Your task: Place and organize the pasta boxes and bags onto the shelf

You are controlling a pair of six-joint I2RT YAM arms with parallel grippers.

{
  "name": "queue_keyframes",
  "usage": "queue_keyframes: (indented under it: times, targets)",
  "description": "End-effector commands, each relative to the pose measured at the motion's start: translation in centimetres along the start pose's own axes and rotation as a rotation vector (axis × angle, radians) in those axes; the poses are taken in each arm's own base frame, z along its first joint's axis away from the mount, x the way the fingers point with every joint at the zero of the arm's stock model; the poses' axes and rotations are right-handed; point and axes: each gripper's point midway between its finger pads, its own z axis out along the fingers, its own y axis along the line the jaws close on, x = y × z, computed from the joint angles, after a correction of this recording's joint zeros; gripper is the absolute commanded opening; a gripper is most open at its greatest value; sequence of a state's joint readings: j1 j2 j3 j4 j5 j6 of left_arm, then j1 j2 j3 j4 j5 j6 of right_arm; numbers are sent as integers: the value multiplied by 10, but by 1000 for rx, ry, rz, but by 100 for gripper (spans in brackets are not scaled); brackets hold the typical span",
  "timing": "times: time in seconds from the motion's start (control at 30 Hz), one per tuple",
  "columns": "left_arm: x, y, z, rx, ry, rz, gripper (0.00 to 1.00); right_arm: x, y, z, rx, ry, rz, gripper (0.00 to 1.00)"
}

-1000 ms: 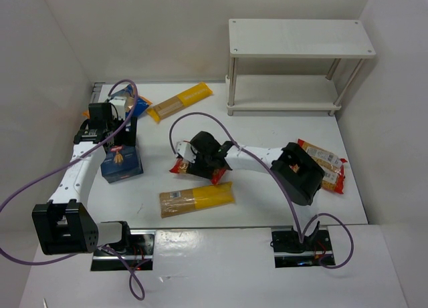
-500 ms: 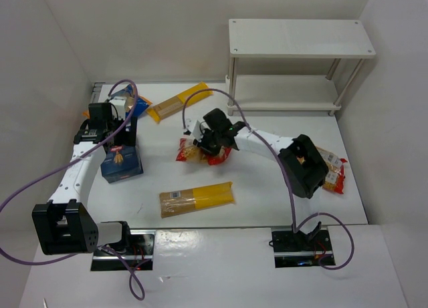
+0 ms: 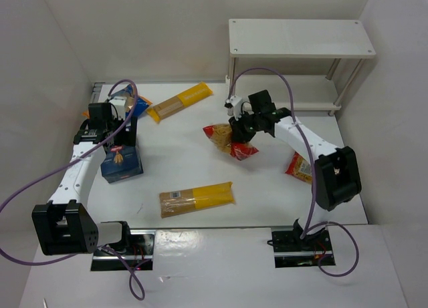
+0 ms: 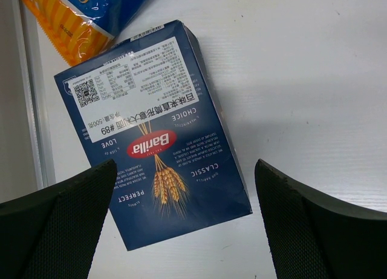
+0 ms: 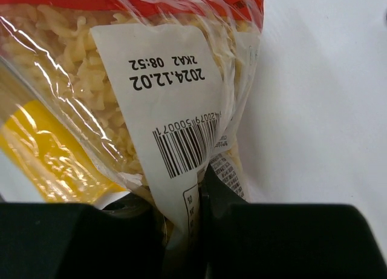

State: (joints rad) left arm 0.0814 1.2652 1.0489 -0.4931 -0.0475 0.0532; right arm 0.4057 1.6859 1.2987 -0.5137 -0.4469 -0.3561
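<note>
A red-edged clear bag (image 5: 151, 91) of short pasta is clamped in the right gripper (image 3: 242, 124). In the right wrist view a fold of the film carrying a barcode label and a printed date is pinched between the 2 dark fingers (image 5: 72, 236). From above, the bag is seen hanging from that gripper on its left side. Whether the bag's lower end touches the table (image 3: 267, 194) cannot be told. The white 2-tier shelf (image 3: 301, 37) stands just beyond the right gripper, its nearest leg close to the wrist. A second red-edged bag (image 3: 299, 166) lies on the table behind this gripper, toward the right arm's base, and is partly hidden by the forearm.

The left gripper (image 4: 184, 170) is held with its fingers spread wide apart, nothing between them. The dark blue box (image 4: 154, 134) with a red logo lies flat on the table directly beneath it, framed by the 2 fingers in the wrist view. The blue-orange bag (image 4: 91, 13) lies just beyond the box's far corner.

1 yellow spaghetti pack (image 3: 179, 101) lies between the 2 grippers, on the far side of the table. The other spaghetti pack (image 3: 196, 198) lies nearer the arm bases, well apart from both grippers.
</note>
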Motion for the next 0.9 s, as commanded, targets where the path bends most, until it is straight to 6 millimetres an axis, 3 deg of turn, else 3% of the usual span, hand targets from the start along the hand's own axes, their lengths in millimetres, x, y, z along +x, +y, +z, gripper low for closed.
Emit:
queue_keyframes:
  times: [0.0,0.17,0.37,0.6,0.77,0.87]
  targets:
    - [-11,-1,-7,7,-56,17,100,-55,27,-42,-67,-205,-46,0]
    - [-11,-1,-7,7,-56,17,100,-70,25,-77,-36,-312,-6,0]
    - [-11,-1,-7,7,-56,17,100,-80,0,-114,158,-417,43,0]
    - [-11,-1,-7,7,-56,17,100,-77,-73,-165,667,-491,170,0]
    - [-11,-1,-7,7,-56,17,100,-54,-111,-164,879,-420,203,0]
    - [-11,-1,-7,7,-56,17,100,-48,-133,-176,1033,-402,188,0]
